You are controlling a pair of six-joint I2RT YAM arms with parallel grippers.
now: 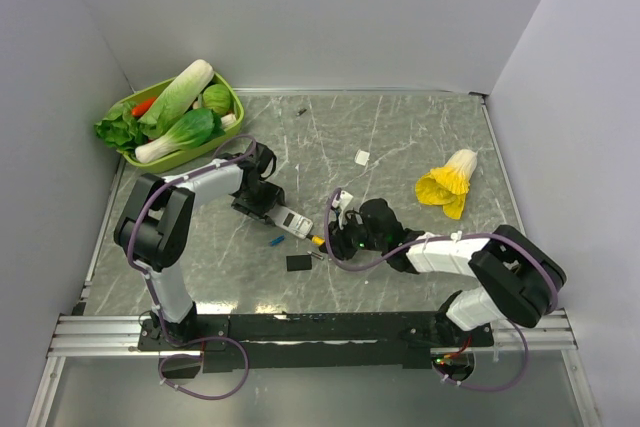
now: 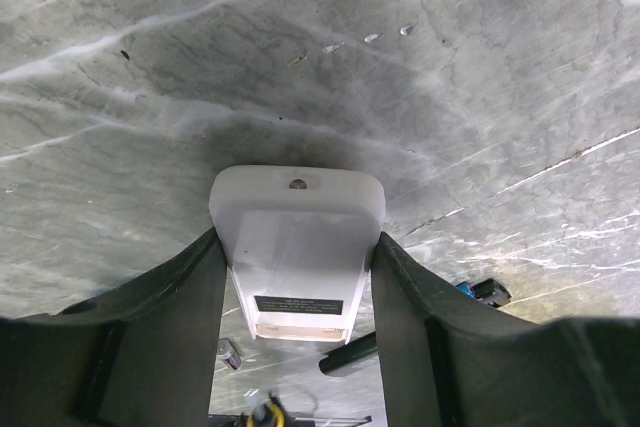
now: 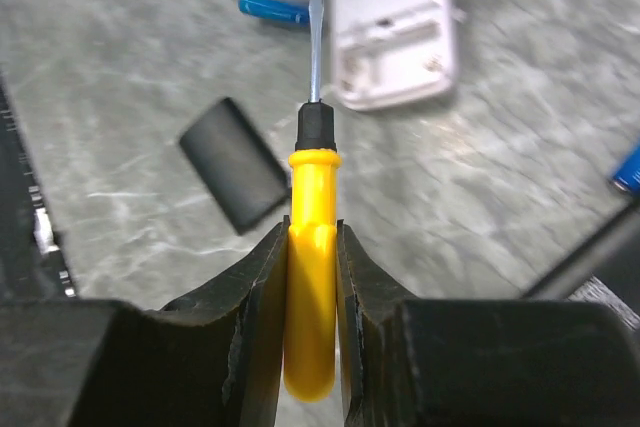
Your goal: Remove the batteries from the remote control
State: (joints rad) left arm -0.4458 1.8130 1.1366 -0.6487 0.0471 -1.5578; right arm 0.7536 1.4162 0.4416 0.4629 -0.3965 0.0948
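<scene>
My left gripper (image 1: 272, 209) is shut on the sides of the white remote control (image 1: 293, 223), which lies on the table; the left wrist view shows it between my fingers (image 2: 297, 247). Its battery bay faces up, cover off (image 3: 393, 32). My right gripper (image 1: 337, 239) is shut on a yellow-handled screwdriver (image 3: 312, 277), with the blade tip (image 3: 316, 37) just short of the bay's end. A blue battery (image 1: 276, 241) lies loose beside the remote (image 3: 272, 10). Another small cell (image 2: 229, 352) lies on the other side. I see no yellow battery.
A flat black cover plate (image 1: 298, 263) lies near the front of the remote (image 3: 232, 162). A green basket (image 1: 228, 132) of toy vegetables stands at the back left. A yellow-and-white toy vegetable (image 1: 447, 185) lies at the right. A small white scrap (image 1: 362, 157) lies mid-table.
</scene>
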